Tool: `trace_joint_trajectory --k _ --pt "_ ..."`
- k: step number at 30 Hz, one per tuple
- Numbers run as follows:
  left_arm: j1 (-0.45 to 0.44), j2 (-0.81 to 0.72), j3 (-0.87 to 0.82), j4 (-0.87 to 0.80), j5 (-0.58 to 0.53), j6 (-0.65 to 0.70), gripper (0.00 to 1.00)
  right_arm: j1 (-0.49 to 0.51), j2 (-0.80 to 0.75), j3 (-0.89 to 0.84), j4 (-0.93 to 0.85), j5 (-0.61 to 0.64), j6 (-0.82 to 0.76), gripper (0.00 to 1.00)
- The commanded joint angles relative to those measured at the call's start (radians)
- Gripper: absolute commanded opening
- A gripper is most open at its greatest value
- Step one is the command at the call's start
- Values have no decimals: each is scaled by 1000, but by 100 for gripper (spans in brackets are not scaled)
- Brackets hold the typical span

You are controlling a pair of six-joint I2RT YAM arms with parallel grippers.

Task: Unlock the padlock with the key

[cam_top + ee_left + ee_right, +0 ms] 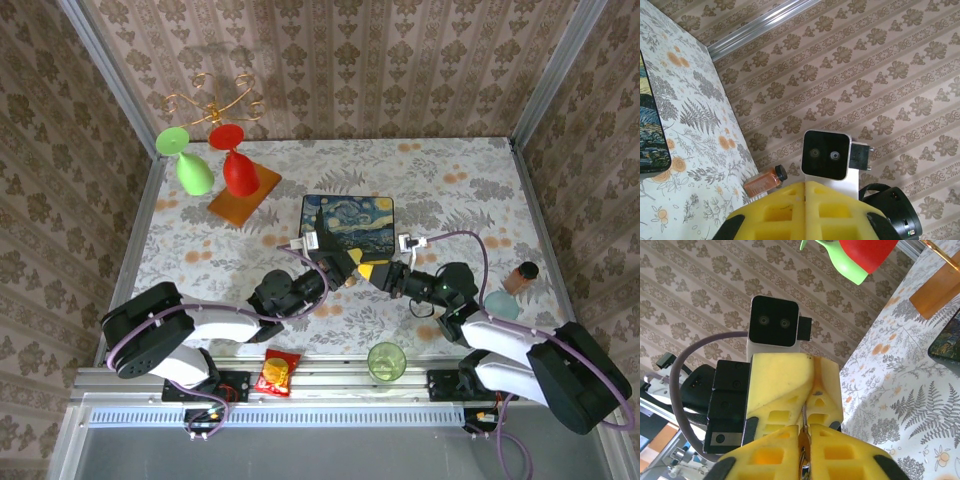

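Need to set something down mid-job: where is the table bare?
Bare: the far right corner, between the painted box and the right wall; also the left side, nearer than the orange board. Crowded: just before the box, where left gripper and right gripper meet, and the near right by the bottle and green cup.

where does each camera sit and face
top external: above, behind the robot, looks down on the table; left arm, right arm show
left wrist: on its arm, faces the right wrist's camera; left claw below
right wrist: on its arm, faces the left claw; right claw below, pinching the key
shared: both wrist views catch the painted box
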Motion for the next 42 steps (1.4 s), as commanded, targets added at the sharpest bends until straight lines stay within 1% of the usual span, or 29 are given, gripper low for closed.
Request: trace_joint_trajectory --k 1,6,12,14,16,18,20,21,22,24,25,27,28,29,30,33,34,35,37,39,42 --pt "7 -9 20 27 -1 0 0 5 -3 -12 104 1 16 9" --pt "6 -15 1 26 -5 -7 0 -14 -35 -27 87 26 10 3" --pt "5 -28 -31 18 -21 0 0 -22 -99 -21 -76 5 -54 1" --pt "5 -18 -35 19 -20 -9 9 -22 -124 -6 -160 -9 -86 0" --pt "6 -3 -34 21 -15 -18 10 -23 -155 0 -221 -13 -114 0" --pt "7 9 -34 23 -12 -24 14 -23 -183 12 -292 -15 -141 0" --pt "7 12 -35 22 -13 -16 23 -23 -203 17 -345 -20 -166 0" --pt "10 10 -35 21 -12 -11 26 -24 -210 15 -356 -19 -168 0" --pt "12 3 -34 17 -12 5 32 -26 -215 15 -370 -21 -172 0" --pt "19 -12 -41 4 -20 11 50 -27 -222 19 -413 -26 -187 0" --pt "24 -19 -49 -5 -29 7 61 -30 -226 29 -469 -25 -205 0" --pt "35 -38 -60 -63 -43 -7 89 -35 -233 70 -652 -20 -275 0" --pt "39 -53 -64 -119 -51 -9 100 -37 -232 100 -769 -11 -322 0" --pt "43 -71 -61 -203 -57 -7 100 -42 -225 126 -872 7 -368 0" --pt "43 -88 -53 -289 -63 2 100 -49 -211 141 -928 10 -395 0" --pt "43 -122 11 -600 -68 102 100 -85 -162 141 -955 -11 -402 0" --pt "43 -121 31 -670 -72 140 100 -91 -148 138 -954 -11 -401 0" --pt "43 -114 41 -707 -77 170 100 -93 -139 138 -958 -4 -403 0" --pt "51 -85 49 -751 -83 215 100 -95 -129 142 -1002 49 -418 0" --pt "65 -48 50 -747 -67 232 100 -97 -123 147 -1037 91 -434 0" --pt "69 12 83 -755 -63 301 94 -99 -118 140 -1035 111 -433 0"
